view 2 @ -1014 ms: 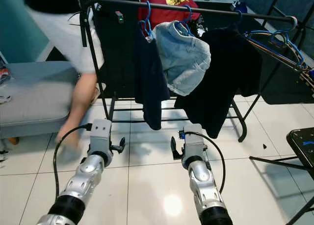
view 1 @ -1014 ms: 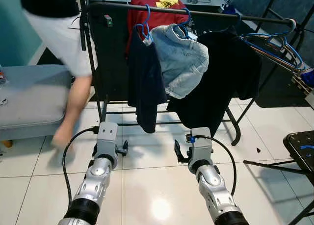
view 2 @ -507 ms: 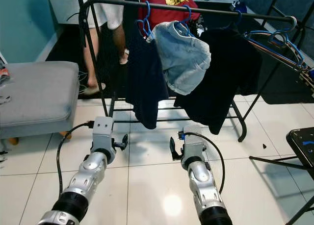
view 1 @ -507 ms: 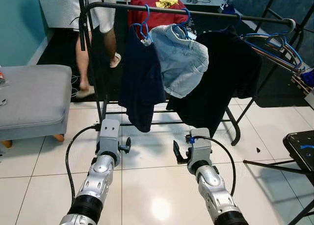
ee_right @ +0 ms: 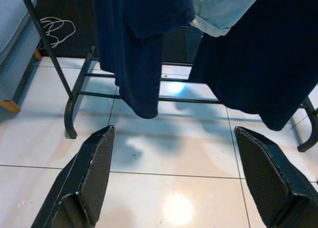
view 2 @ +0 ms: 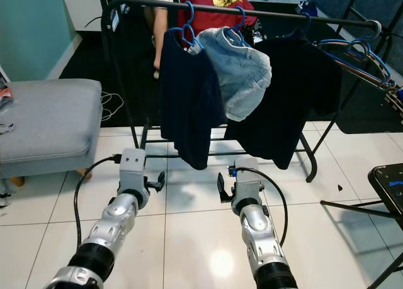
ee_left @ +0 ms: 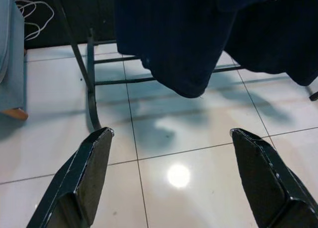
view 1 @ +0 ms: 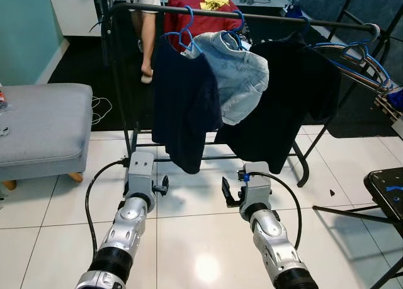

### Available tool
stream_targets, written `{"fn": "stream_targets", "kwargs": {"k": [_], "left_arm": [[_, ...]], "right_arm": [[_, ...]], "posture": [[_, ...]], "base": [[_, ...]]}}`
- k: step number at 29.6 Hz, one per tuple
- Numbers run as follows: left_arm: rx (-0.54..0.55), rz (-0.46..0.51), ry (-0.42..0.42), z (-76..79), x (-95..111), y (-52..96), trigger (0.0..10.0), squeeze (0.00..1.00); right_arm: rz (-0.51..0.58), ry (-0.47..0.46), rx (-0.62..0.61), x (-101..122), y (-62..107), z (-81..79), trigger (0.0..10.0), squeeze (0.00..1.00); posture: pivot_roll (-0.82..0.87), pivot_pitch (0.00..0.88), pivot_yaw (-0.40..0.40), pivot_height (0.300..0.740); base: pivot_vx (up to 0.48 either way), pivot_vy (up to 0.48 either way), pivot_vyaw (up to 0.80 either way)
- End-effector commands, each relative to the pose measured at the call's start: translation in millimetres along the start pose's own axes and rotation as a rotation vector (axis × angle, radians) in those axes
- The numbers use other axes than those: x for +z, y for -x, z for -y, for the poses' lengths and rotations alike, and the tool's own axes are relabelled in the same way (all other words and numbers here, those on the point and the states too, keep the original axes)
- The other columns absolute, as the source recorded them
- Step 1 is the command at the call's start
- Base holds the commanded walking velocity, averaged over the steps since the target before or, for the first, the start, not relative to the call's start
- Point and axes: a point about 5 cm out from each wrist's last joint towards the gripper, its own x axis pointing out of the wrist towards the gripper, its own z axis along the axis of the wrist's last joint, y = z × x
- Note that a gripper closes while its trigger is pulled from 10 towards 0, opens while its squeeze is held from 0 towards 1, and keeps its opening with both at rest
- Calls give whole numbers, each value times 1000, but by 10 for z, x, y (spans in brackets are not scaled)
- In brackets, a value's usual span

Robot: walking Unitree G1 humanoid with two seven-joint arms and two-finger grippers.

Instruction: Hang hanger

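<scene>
A black clothes rack (view 1: 264, 17) stands ahead on the white tiles. From its rail hang a navy garment (view 1: 186, 106) on a blue hanger (view 1: 187, 28), a pale denim garment (view 1: 242, 75) and a black garment (view 1: 286, 100). Several empty blue hangers (view 1: 352, 56) sit at the rail's right end. Both silver arms reach forward low over the floor, short of the rack. My left gripper (ee_left: 171, 136) is open and holds nothing, with the navy hem beyond it. My right gripper (ee_right: 174, 133) is also open and holds nothing, facing the rack's lower bars.
A person's legs (view 1: 146, 40) are behind the rack at the left. A grey padded bench (view 1: 38, 125) stands to the left, a black stool (view 1: 387, 188) at the right edge. A red garment (view 1: 201, 5) lies behind the rail. A white cable (view 1: 101, 106) lies by the bench.
The person has walked from beside the rack's left end to behind it. The navy garment has swung and now hangs broader. Both arms have barely moved.
</scene>
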Motion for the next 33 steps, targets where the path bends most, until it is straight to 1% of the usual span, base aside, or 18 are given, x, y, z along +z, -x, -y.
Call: {"fn": "stream_targets", "kwargs": {"k": [1, 11, 20, 27, 33], "left_arm": [[0, -28, 3, 15, -72, 8, 10000, 0], [-10, -23, 11, 26, -76, 19, 10000, 0], [-33, -6, 23, 81, -50, 7, 10000, 0], [-40, 1, 29, 99, -39, 5, 10000, 0], [-44, 6, 33, 105, -40, 8, 10000, 0]], "right_arm": [[-24, -4, -10, -72, 19, 28, 10000, 0], [-3, -15, -11, -21, 0, 25, 10000, 0], [7, 13, -4, -14, 10, 36, 10000, 0], [16, 37, 5, -5, 13, 35, 10000, 0], [16, 72, 20, -1, 8, 24, 10000, 0]], "posture": [[-6, 139, -35, 740], [-18, 138, -36, 740], [-27, 130, -34, 740], [-28, 124, -37, 740], [-28, 119, -40, 740]], "base": [[0, 0, 0], [0, 0, 0], [0, 0, 0], [274, 0, 0], [346, 0, 600]]}}
